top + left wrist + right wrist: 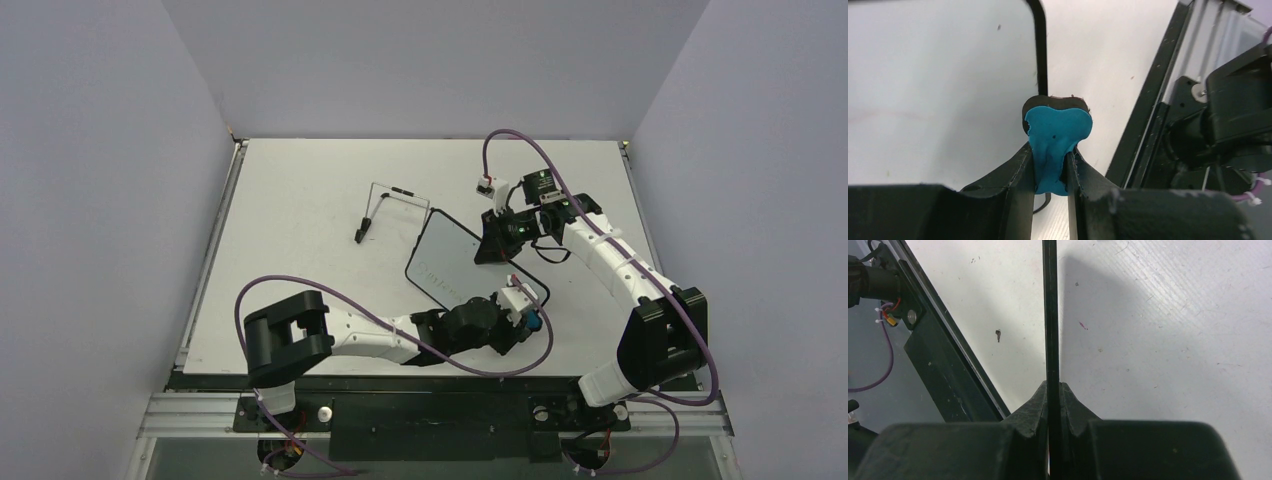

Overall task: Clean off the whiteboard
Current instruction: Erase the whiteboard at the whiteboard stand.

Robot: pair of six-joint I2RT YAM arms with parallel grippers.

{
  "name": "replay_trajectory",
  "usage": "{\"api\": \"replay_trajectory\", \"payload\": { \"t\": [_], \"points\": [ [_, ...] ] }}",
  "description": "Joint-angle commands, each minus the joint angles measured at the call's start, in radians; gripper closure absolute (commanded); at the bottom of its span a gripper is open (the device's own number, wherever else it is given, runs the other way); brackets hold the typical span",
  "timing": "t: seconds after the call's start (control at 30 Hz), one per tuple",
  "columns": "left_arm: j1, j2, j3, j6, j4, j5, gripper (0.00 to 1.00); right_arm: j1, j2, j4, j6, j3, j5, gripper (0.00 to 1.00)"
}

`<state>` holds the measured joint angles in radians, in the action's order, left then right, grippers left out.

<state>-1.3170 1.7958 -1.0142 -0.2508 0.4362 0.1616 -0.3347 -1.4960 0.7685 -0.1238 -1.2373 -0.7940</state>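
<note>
The board point(448, 255) is near the middle of the desk point(300, 260), a little toward the right edge, and turned so that one corner points to the far edge. The right gripper point(497, 243) has its jaws closed on the far right rim of the board. In the right wrist view the frame is a thin black line pinched between the fingers. The board may be tilted up on that side, but I cannot tell this for sure. The left gripper point(522, 312) is at the near right corner of the board, and its jaws are pressed tight on the blue eraser point(1058, 135), which bulges between them. The eraser's dark face is just at the frame, and I cannot tell if it touches. Most of the white surface looks clean. In the top view some faint marks show along the near left rim, so I judge the task is mostly done, with that strip left to wipe. A wire stand point(385, 200) reaches the far left rim of the board.
</note>
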Motion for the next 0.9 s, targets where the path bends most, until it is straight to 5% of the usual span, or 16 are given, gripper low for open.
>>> {"api": "replay_trajectory", "payload": {
  "t": [0.0,0.5,0.87],
  "points": [
    [0.009,-0.009,-0.036,-0.001,0.123,-0.031,1.00,-0.013,0.032,0.011,0.073,0.001,-0.099,1.00],
    [0.203,-0.158,0.115,-0.170,0.107,0.103,1.00,-0.013,0.025,0.009,0.075,-0.001,-0.098,1.00],
    [0.081,-0.083,0.086,-0.076,0.182,0.025,1.00,-0.015,0.024,0.010,0.075,0.000,-0.102,1.00]
  ]
}}
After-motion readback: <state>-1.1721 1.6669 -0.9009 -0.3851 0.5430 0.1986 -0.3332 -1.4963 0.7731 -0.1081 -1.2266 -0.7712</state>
